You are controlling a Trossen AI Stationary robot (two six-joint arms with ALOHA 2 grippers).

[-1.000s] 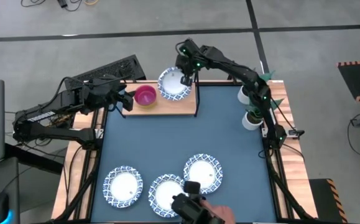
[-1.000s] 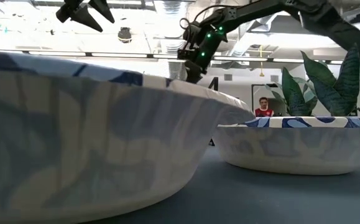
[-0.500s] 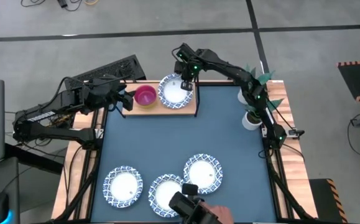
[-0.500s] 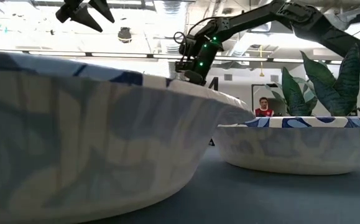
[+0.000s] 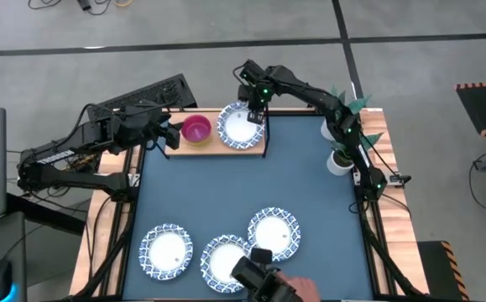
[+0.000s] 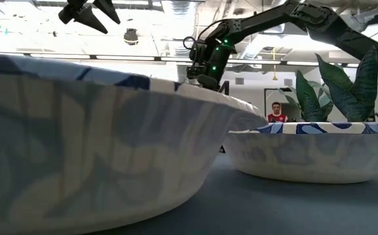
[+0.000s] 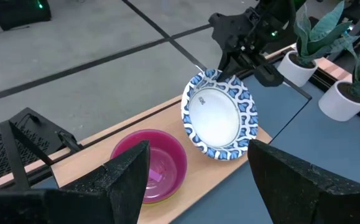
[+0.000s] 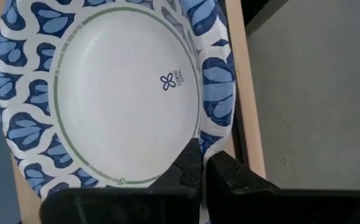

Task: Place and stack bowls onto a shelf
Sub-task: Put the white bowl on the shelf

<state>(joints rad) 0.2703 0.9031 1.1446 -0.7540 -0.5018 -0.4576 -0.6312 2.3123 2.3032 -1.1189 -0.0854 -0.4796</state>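
Observation:
A white bowl with a blue patterned rim (image 5: 241, 127) is at the right end of the shelf (image 5: 213, 148), a light wooden board at the table's far edge. My right gripper (image 5: 256, 111) is shut on it, seen also in the right wrist view (image 8: 203, 167). A magenta bowl (image 5: 195, 129) stands on the board to its left, over a yellow-green one (image 7: 147, 199). My left gripper (image 5: 165, 134) waits open at the shelf's left end, touching nothing. Three more white bowls (image 5: 166, 250) (image 5: 224, 258) (image 5: 273, 231) sit on their bases near the table's front edge. My right gripper pinches the white bowl's rim (image 8: 212, 134) on its far right side, one finger on the inner face and one on the outer. The fingers slant down from the far right. The bowl is tilted, its held side up and its opposite rim (image 7: 228, 153) down at the board.
Two plants in white pots (image 5: 338, 161) (image 5: 330, 127) stand along the table's right edge. A black keyboard (image 5: 146, 95) lies behind the left arm. A dark device (image 5: 258, 278) sits at the near edge, with a hand (image 5: 297, 290) beside it. Blue tabletop (image 5: 243, 193) lies open mid-table.
My right gripper has come down and a little toward the near edge, tipping further downward, still shut on the white bowl. The bowl has gone with it from above the shelf's far right corner down onto the board's right end.

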